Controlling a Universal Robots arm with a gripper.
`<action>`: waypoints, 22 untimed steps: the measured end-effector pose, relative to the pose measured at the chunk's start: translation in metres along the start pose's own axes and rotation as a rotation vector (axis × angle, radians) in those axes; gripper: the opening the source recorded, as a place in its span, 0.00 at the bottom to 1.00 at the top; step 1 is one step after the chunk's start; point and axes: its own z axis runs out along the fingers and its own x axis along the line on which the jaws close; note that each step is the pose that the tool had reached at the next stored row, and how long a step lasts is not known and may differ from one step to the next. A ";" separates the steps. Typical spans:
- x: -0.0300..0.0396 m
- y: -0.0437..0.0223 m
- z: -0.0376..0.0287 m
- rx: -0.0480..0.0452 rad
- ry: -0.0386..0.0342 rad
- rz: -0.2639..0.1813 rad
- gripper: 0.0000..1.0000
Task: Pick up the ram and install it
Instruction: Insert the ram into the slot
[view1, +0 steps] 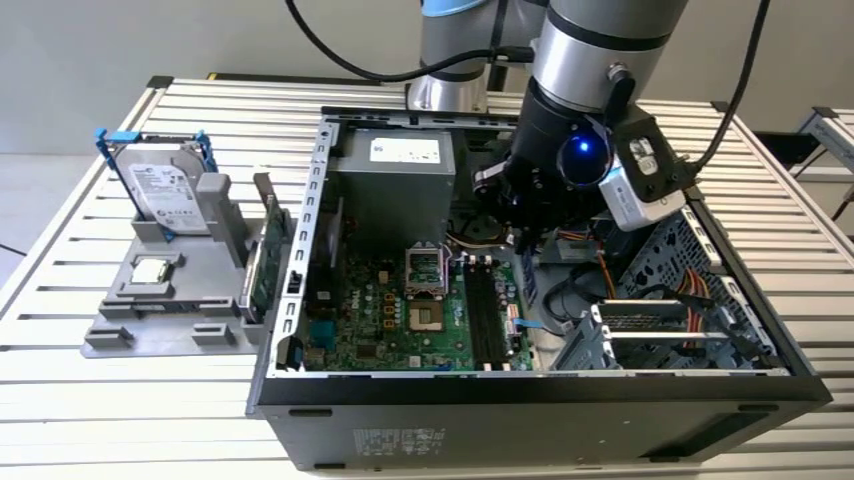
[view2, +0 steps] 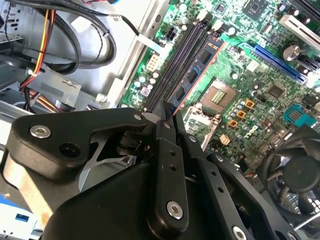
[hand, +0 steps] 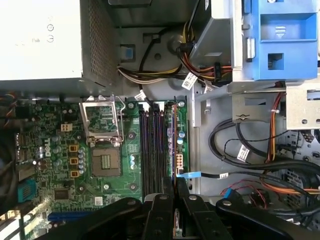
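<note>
The gripper (hand: 174, 187) stood inside the open computer case (view1: 534, 400) on the counter (view1: 134, 420). In both wrist views its fingers (view2: 165, 150) were drawn close together on either side of the near end of the ram (hand: 172, 135). The ram was held on edge above the empty memory slots of the motherboard (hand: 60, 165). The gripper body cut off the ram's near end and hid the slot latch there. In the exterior view the ram showed below the arm. The case also held the power supply (view1: 394, 190), an open processor socket (hand: 105, 162) and loose cables (hand: 240, 150). Outside the case, a grey holder (view1: 160, 320) carried a hard drive (view1: 167, 190) and an expansion card (view1: 271, 260).
</note>
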 end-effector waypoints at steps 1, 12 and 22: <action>0.0000 0.0000 0.0010 -0.0001 0.0000 0.000 0.00; 0.0000 -0.0002 0.0138 0.0000 0.0000 0.000 0.00; -0.0005 -0.0003 0.0255 -0.0003 0.0000 0.000 0.00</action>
